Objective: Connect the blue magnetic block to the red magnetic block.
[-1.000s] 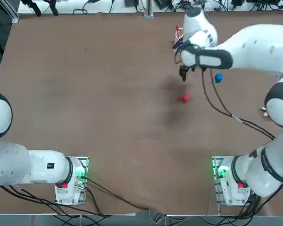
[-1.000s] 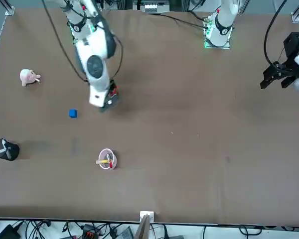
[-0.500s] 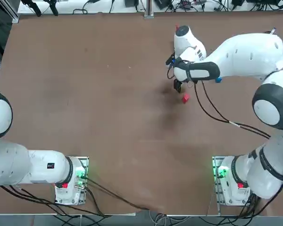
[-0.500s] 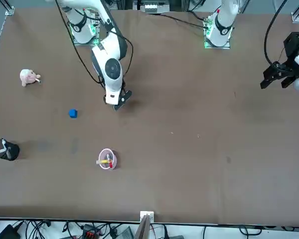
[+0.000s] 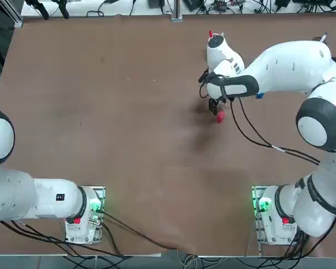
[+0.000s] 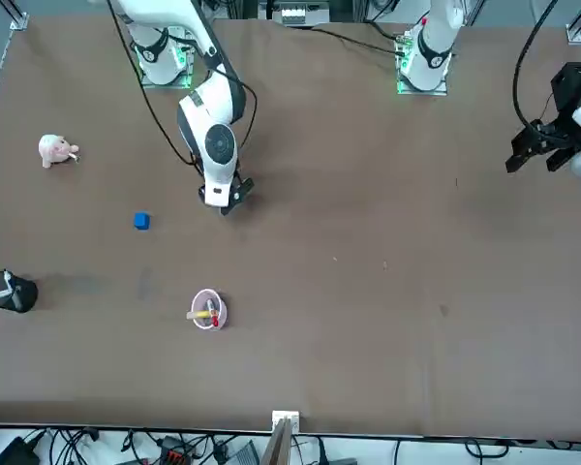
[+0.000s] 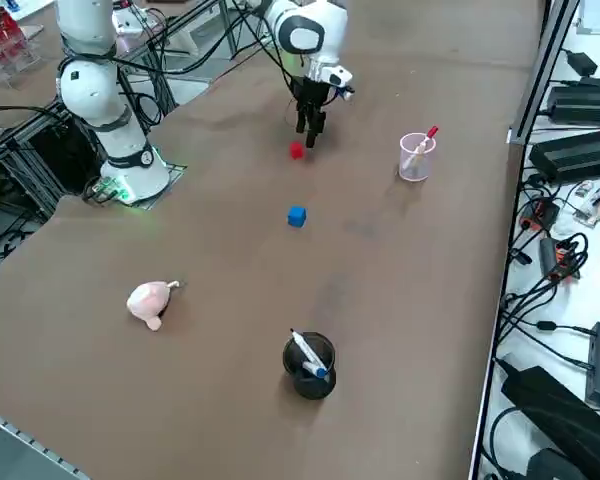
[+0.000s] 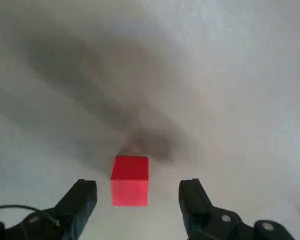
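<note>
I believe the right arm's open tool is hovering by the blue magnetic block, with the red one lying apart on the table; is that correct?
Not quite: the colours are swapped. The right wrist view shows the open right tool by the red magnetic block, which sits ahead of its fingers. The blue magnetic block is the one lying apart on the table, as the right side view shows.

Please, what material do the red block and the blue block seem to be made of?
Red block: probably hard plastic, with a smooth, matte-looking finish; its faces are flat and evenly coloured, its edges sharp. It sits on the table below the open right gripper fingers, untouched. Blue block: looks like the same kind of plastic cube, uniformly bright, but too small here to judge its finish.
</note>
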